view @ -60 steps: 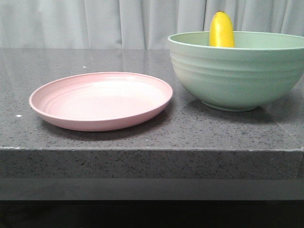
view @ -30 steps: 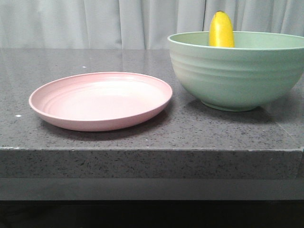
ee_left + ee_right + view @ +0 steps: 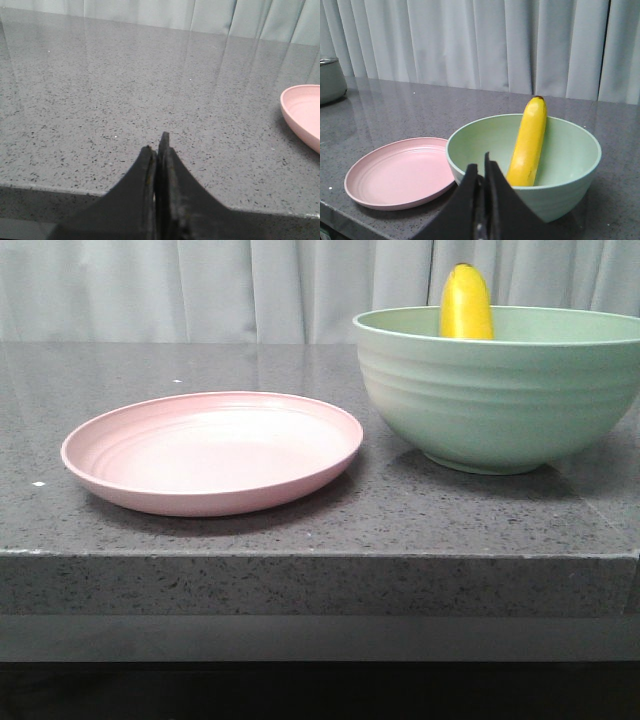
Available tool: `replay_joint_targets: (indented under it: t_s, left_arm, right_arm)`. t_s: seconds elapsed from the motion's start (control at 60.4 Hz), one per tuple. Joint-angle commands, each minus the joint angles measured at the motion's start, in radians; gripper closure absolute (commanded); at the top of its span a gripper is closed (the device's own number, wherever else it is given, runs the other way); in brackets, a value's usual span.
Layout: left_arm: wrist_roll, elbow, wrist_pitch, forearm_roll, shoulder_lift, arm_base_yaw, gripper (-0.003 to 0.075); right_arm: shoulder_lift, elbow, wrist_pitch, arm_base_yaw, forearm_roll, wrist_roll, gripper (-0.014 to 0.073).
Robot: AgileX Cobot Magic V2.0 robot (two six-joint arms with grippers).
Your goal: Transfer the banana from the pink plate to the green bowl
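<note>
The yellow banana [image 3: 466,303] leans upright inside the pale green bowl [image 3: 497,390] at the right of the counter; its tip sticks up above the rim. In the right wrist view the banana [image 3: 528,143] rests against the far wall of the bowl [image 3: 565,185]. The pink plate [image 3: 212,450] lies empty to the left of the bowl, and it shows in the right wrist view [image 3: 400,173] and at the edge of the left wrist view [image 3: 305,112]. My left gripper [image 3: 156,145] is shut and empty over bare counter. My right gripper [image 3: 480,165] is shut and empty, in front of the bowl.
The dark speckled stone counter [image 3: 300,530] ends in a front edge close below the plate and bowl. A pale curtain [image 3: 200,290] hangs behind. A grey metal pot [image 3: 330,80] stands at the far side of the counter in the right wrist view.
</note>
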Motion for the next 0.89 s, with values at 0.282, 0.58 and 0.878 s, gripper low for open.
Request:
replay_joint_targets:
  t_s: [0.282, 0.58, 0.878]
  left_arm:
    - [-0.002, 0.002, -0.088, -0.007, -0.019, 0.003, 0.0741]
    - [-0.002, 0.002, -0.088, -0.007, -0.019, 0.003, 0.0741]
    - [-0.002, 0.002, -0.088, -0.007, -0.019, 0.003, 0.0741]
  right_arm:
    - [0.010, -0.023, -0.113, -0.001, -0.638, 0.650, 0.0655]
    - [-0.017, 0.176, -0.414, -0.005, -0.958, 0.992, 0.0655]
    - [-0.178, 0.317, -0.316, -0.007, -0.958, 0.992, 0.0655]
